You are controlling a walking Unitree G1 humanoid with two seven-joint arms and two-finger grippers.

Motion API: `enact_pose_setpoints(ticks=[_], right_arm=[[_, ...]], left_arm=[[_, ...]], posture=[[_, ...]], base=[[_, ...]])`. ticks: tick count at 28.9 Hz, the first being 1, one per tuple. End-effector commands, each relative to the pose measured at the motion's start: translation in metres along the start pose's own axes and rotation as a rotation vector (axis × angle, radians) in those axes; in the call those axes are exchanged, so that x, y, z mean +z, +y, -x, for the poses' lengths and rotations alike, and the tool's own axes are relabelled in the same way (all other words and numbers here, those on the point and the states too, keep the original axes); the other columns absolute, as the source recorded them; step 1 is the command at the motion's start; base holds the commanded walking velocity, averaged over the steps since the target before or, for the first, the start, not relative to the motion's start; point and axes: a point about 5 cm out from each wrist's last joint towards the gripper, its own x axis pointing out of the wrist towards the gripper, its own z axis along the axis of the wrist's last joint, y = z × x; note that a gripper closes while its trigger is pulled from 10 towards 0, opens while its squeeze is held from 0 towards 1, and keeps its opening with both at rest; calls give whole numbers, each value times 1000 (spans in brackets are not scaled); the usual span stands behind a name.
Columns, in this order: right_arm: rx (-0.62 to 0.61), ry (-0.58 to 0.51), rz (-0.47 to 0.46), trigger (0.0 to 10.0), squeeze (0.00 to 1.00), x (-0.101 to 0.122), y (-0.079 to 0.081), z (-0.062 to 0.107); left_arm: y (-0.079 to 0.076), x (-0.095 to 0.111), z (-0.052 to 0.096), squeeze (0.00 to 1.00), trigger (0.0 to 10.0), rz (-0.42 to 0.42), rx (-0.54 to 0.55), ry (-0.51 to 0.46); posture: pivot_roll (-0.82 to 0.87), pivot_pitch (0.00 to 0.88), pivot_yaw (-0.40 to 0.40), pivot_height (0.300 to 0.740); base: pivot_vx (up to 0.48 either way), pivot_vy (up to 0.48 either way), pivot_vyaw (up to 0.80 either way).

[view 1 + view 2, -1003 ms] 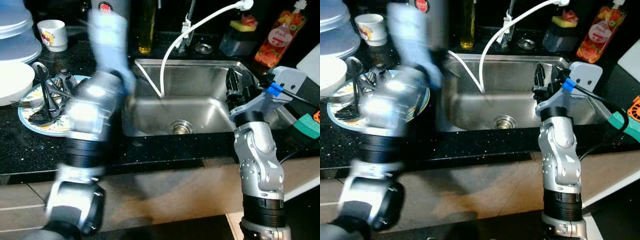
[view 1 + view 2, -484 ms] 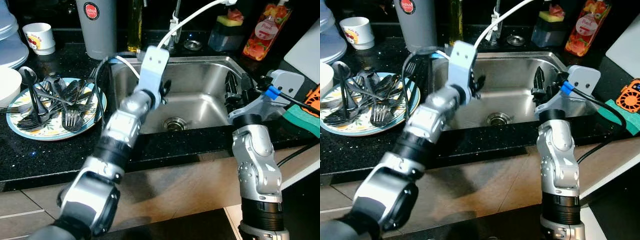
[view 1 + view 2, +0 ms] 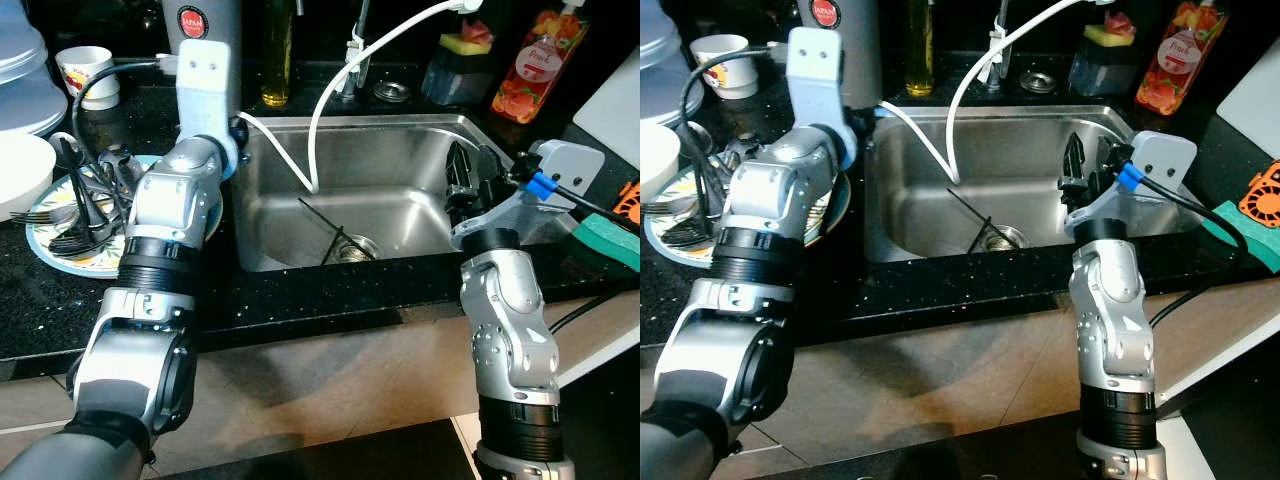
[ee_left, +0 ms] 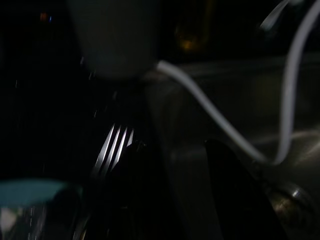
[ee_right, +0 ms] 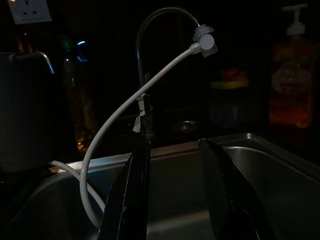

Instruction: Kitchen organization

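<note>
A flowered plate (image 3: 60,262) heaped with dark forks and spoons (image 3: 90,200) sits on the black counter left of the steel sink (image 3: 400,125). A thin dark utensil (image 3: 322,222) lies in the basin by the drain. My left arm (image 3: 180,190) reaches over the plate's right edge. In its wrist view the left gripper (image 4: 175,150) is open, with fork tines (image 4: 116,145) just beyond one finger. My right gripper (image 3: 466,185) hangs open over the sink's right side, holding nothing.
A white hose (image 3: 320,120) loops from the tap into the basin. A grey tumbler (image 3: 205,20), oil bottle (image 3: 278,60), cup (image 3: 80,70), white bowl (image 3: 20,175) and stacked plates (image 3: 25,70) crowd the back left. An orange soap bottle (image 3: 545,60) and a green sponge (image 3: 605,245) sit on the right.
My left arm has swung from above the sink back to the cutlery plate. A thin dark utensil now lies in the basin. The right arm has held still.
</note>
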Motion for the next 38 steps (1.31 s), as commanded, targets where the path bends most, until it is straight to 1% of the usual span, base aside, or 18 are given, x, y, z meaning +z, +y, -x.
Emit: enact_pose_setpoints(ticks=[1, 5, 11, 18, 19, 20, 21, 22, 23, 25, 26, 28, 33, 34, 35, 36, 37, 38], right_arm=[[-17, 8, -6, 10000, 0, -3, -4, 2], [-13, 7, -4, 10000, 0, -2, -4, 1], [-15, 3, -3, 10000, 0, -2, -4, 1], [-18, 3, -4, 10000, 0, -2, -4, 2], [-19, 2, -3, 10000, 0, -2, -5, 2], [-19, 1, -3, 10000, 0, -1, -5, 2], [-19, 1, -3, 10000, 0, -1, -5, 2], [-20, 1, -2, 10000, 0, -1, -5, 2], [-20, 1, -2, 10000, 0, -1, -5, 2], [-21, 2, -1, 10000, 0, -1, -5, 2], [-21, 2, -1, 10000, 0, -1, -5, 2], [-20, 3, -1, 10000, 0, -2, -5, 2], [-20, 3, -1, 10000, 0, -2, -6, 2], [-19, 4, -1, 10000, 0, -2, -6, 2], [-19, 5, -1, 10000, 0, -2, -6, 2], [-20, 6, 0, 10000, 0, -2, -6, 2], [-20, 6, 0, 10000, 0, -2, -6, 2], [-20, 7, 0, 10000, 0, -2, -6, 2]], left_arm=[[-3, -7, 1, 0, 10000, 9, 0, 33], [2, -18, -4, 0, 10000, 59, 23, 101], [8, -25, -6, 0, 10000, 72, 45, 148], [14, -27, -8, 0, 10000, 84, 65, 174], [14, -29, -8, 0, 9451, 86, 62, 180], [15, -30, -9, 0, 4235, 91, 62, 186], [15, -30, -9, 0, 4235, 91, 62, 186], [16, -32, -9, 0, 0, 112, 64, 196], [16, -32, -9, 0, 0, 112, 64, 196], [18, -34, -10, 0, 0, 167, 66, 212], [18, -34, -10, 0, 0, 167, 66, 212], [20, -33, -10, 0, 0, 208, 67, 218], [24, -27, -10, 0, 0, 206, 91, 182], [24, -21, -10, 0, 0, 212, 100, 145], [23, -10, -9, 0, 0, 222, 93, 81], [20, 6, -7, 0, 10000, 244, 76, -6], [20, 6, -7, 0, 10000, 244, 76, -6], [15, 23, -2, 0, 10000, 285, 25, -103]], posture=[[60, 68, -59, 740], [59, 65, -62, 740], [57, 63, -58, 740], [56, 63, -57, 740], [56, 63, -57, 740], [56, 63, -57, 740], [56, 63, -57, 740], [56, 63, -57, 740], [56, 63, -57, 740], [56, 63, -57, 740], [56, 63, -57, 740], [56, 63, -57, 740], [57, 65, -58, 740], [57, 65, -58, 740], [57, 65, -58, 740], [50, 64, -60, 740], [50, 64, -60, 740], [50, 64, -60, 740]], base=[[0, 0, 0], [0, 0, 0], [0, 0, 0], [0, 0, 0], [0, 0, 0], [0, 0, 0], [0, 0, 0], [0, 0, 0], [0, 0, 0], [0, 0, 0], [0, 0, 0], [0, 0, 0], [0, 0, 0], [0, 0, 0], [0, 0, 0], [0, 0, 0], [0, 0, 0], [0, 0, 0]])
